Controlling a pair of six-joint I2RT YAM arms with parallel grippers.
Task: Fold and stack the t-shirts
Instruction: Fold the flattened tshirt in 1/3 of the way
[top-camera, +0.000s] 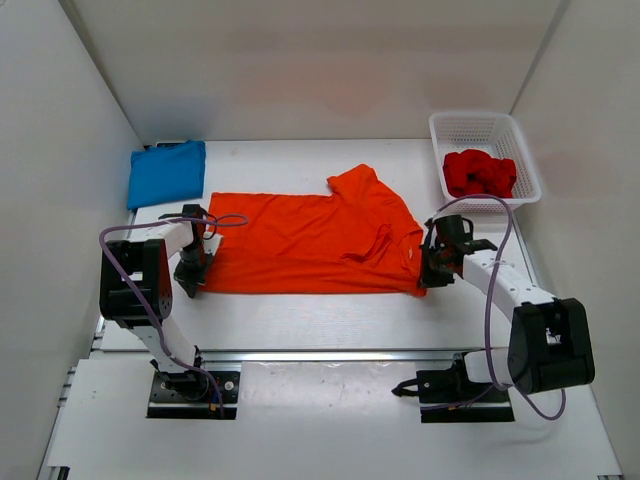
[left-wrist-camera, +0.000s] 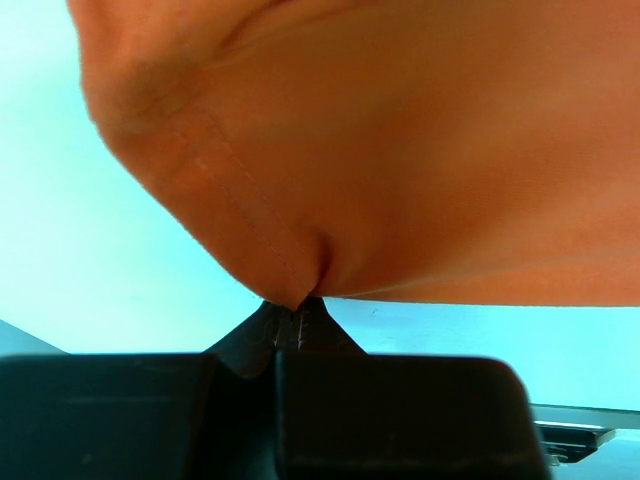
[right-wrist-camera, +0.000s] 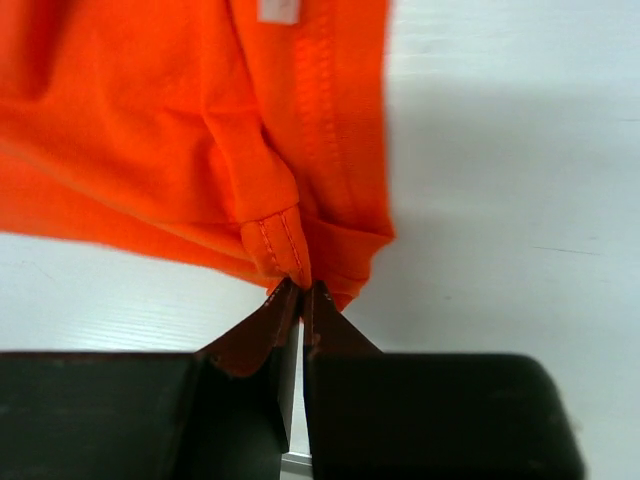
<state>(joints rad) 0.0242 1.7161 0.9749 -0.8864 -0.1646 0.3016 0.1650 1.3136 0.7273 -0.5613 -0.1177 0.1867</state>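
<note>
Centre: orange shirt spread flat, lengthwise left to right, collar end right, one sleeve pointing toward far side, both near corners pinched up. Far left: blue shirt, folded. Far right: red shirt, crumpled in basket.

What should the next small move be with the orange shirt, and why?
Probably lift both near corners together, to begin folding the near edge over toward the far one. The left pincer and right pincer are each shut on a near corner of the orange t-shirt, which lies spread out, not yet folded.
</note>
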